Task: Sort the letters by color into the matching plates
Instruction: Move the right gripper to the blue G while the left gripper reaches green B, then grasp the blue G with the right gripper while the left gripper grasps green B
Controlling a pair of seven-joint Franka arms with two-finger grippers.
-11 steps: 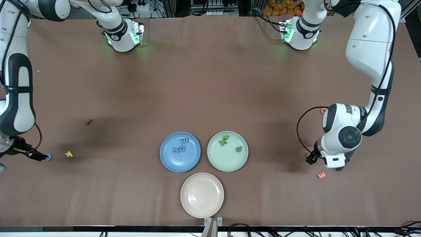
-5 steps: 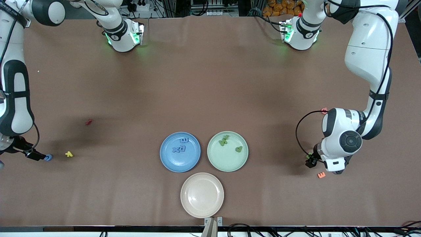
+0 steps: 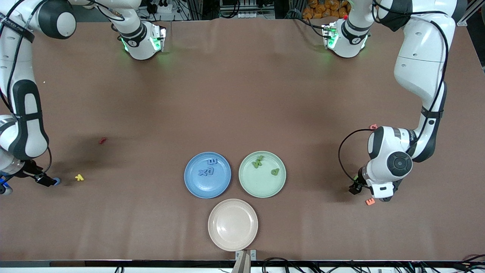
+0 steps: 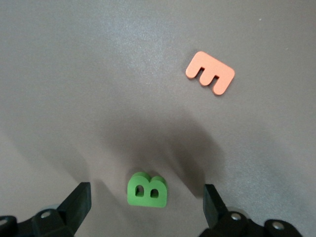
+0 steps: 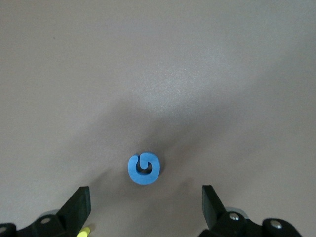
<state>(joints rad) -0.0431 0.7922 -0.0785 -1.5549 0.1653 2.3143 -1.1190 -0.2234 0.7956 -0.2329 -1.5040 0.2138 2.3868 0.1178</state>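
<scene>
Three plates sit close together near the front camera. The blue plate (image 3: 207, 175) has blue letters (image 3: 207, 169) in it. The green plate (image 3: 262, 174) is just beside it, toward the left arm's end, and has green letters (image 3: 258, 163) in it. The beige-pink plate (image 3: 232, 224) is nearest to the front camera, and no letter shows in it.

The left gripper (image 4: 146, 210) hangs low over the table at the left arm's end. Its fingers (image 4: 79, 201) are wide apart and hold nothing. A green B (image 4: 147, 190) lies flat on the table between them — not touched. An orange E (image 4: 210, 72) lies near it on the table. A small pink letter (image 3: 373, 126) peeks out by the left arm.

The right gripper (image 5: 145, 210) hangs low over the table at the right arm's end. Its fingers (image 5: 78, 202) are wide apart too, and they hold nothing. A round blue letter (image 5: 143, 168) lies on the table between them. A yellow letter (image 3: 79, 177) lies close by, toward the plates. A red letter (image 3: 102, 140) lies farther from the front camera than the yellow one.
</scene>
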